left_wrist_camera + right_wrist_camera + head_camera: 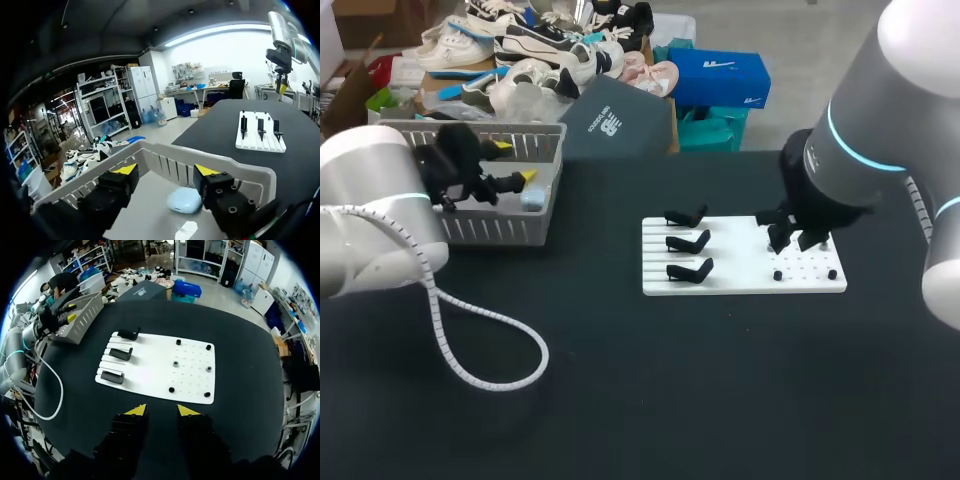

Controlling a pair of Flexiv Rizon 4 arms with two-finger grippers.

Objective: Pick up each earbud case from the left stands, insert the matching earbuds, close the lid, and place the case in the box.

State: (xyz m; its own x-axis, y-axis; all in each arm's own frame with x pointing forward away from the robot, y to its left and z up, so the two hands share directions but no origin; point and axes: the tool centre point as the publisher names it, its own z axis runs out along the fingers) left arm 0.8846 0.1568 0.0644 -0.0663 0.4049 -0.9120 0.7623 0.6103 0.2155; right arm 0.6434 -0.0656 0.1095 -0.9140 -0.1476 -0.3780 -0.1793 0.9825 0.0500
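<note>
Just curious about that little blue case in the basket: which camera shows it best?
Left wrist view: the blue case lies close and whole in the basket. Head view shows only a blue speck of it; right wrist view, none.

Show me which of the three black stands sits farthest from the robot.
The stand by the white board's back edge; the other two sit in front of it.

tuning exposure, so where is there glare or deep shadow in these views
Head view: even light, black stands clear on the white board, no glare. Left wrist view: the pale blue case in the basket is softly lit; the left pincer is dark apart from its yellow tips. Right wrist view: board evenly lit, right pincer dark.
</note>
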